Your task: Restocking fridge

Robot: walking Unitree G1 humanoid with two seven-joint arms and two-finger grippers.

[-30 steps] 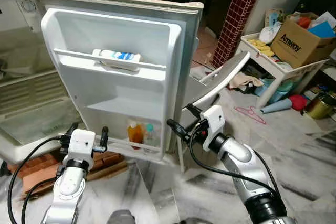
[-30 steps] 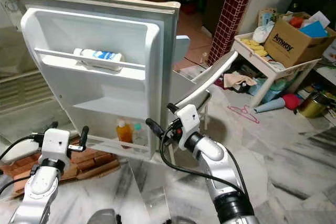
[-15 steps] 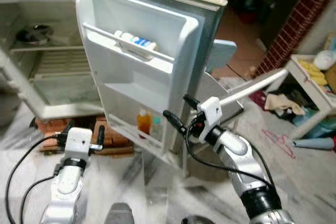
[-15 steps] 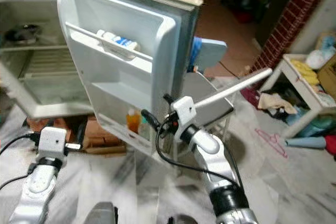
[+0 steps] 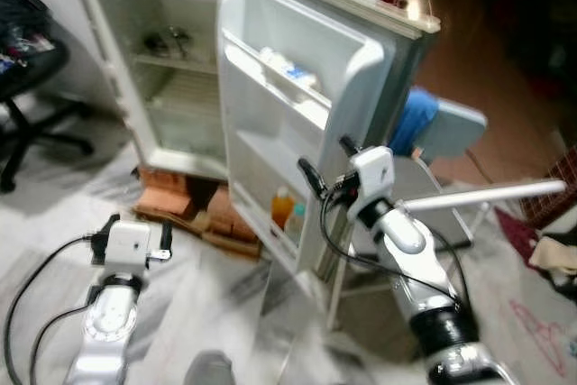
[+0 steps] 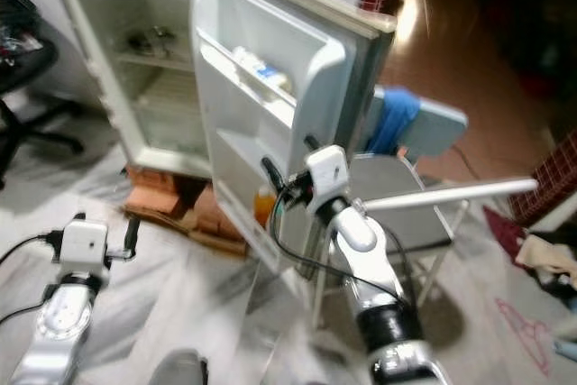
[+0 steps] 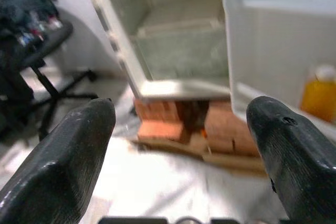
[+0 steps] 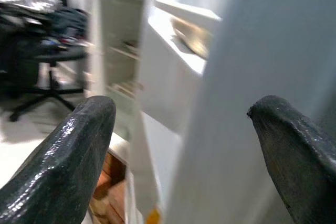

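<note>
A small white fridge (image 5: 171, 60) stands open on bricks (image 5: 194, 209), its door (image 5: 306, 114) swung wide toward the robot. The upper door shelf (image 5: 288, 87) holds a white packet with blue print (image 5: 288, 68) lying on its side behind the rail. In the bottom door rack (image 5: 284, 236) stand an orange bottle (image 5: 282, 207) and, just beside it, a clear bottle with a greenish cap (image 5: 297, 223). Inside the fridge body, a dark item (image 6: 144, 41) rests on the top shelf; what it is cannot be told through the blur. The lower shelves look bare.

The right tool (image 5: 326, 161) is raised at the free edge of the door, its two black fingers spread wide and holding nothing. In the right wrist view the door edge (image 8: 210, 108) sits between the fingers (image 8: 63, 150), the packet ahead and above, and the bottles are below and just beyond the fingertips.

The left tool (image 5: 137, 234) hangs low over the pale floor (image 5: 54, 232), well apart from the door, its fingers (image 7: 63, 161) parted and holding nothing. It points at the bricks and the fridge's base, with the orange bottle ahead and off to the side.

A black office chair (image 5: 27, 87) stands beside the fridge, on the far side of the left tool. Behind the door sits a folding chair (image 6: 424, 187) draped with blue cloth (image 6: 392, 119).
</note>
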